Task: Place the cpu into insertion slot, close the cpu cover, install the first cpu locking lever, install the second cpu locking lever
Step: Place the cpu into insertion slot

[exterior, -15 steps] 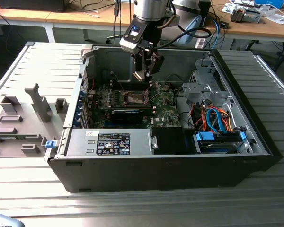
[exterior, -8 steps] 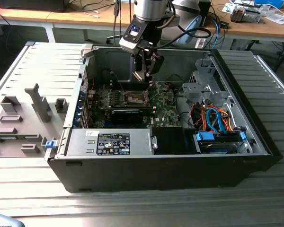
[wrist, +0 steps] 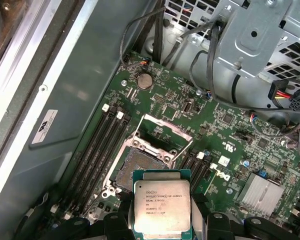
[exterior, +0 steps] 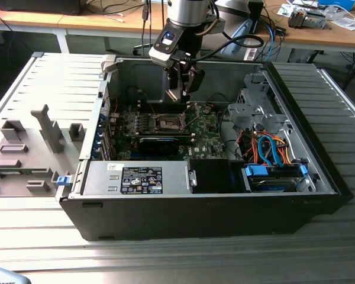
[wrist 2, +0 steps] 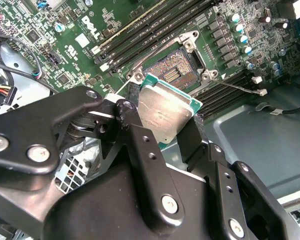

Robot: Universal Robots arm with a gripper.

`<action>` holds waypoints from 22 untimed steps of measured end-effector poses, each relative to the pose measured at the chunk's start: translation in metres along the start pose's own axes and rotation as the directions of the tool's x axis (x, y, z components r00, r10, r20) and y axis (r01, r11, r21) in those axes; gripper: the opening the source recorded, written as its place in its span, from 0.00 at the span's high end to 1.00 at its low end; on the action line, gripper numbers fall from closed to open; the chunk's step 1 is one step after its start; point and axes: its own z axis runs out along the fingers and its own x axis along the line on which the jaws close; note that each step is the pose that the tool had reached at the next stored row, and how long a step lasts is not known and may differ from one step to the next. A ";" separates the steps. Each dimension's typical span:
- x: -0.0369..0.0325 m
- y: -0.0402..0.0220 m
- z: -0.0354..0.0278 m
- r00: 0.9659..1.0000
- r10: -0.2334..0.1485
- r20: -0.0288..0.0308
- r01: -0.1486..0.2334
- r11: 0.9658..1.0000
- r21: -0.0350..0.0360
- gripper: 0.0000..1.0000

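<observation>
One of four steps in hand, by my read: cpu (wrist: 161, 207) placement, nothing seated yet. Gripper (exterior: 182, 90) was pinching the cpu by two opposite edges, metal face toward both wrist cameras. It hung above the motherboard (wrist: 225, 150), apart from it, inside the open computer case (exterior: 225, 219). Insertion slot (wrist: 138, 167) sat bare with its dark centre exposed. The cpu cover (wrist: 166, 126) stood hinged up off it, and one locking lever (wrist 2: 238, 88) was swung clear to the side. Judgement: seating calls for squaring the chip to the slot rim and a level descent; in the second wrist view it looked tilted relative to the board. Writing: several lines of print on the cpu face, a white logo on the board, a white sticker (wrist: 44, 126) on the case wall. Not transcribing any.
</observation>
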 end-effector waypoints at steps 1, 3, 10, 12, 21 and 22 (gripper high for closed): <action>0.0000 0.0000 0.0000 1.000 0.001 0.000 -0.001 1.000 0.000 0.45; 0.0000 0.0000 0.0000 1.000 0.003 0.000 -0.003 1.000 0.000 0.45; 0.0000 0.0000 0.0001 1.000 0.012 0.000 -0.012 1.000 0.000 0.45; 0.0000 0.0000 0.0002 1.000 0.016 0.000 -0.016 1.000 0.000 0.45; 0.0000 0.0000 0.0003 1.000 0.026 0.000 -0.026 1.000 0.001 0.45; 0.0000 0.0000 0.0003 1.000 0.027 0.000 -0.027 1.000 0.001 0.45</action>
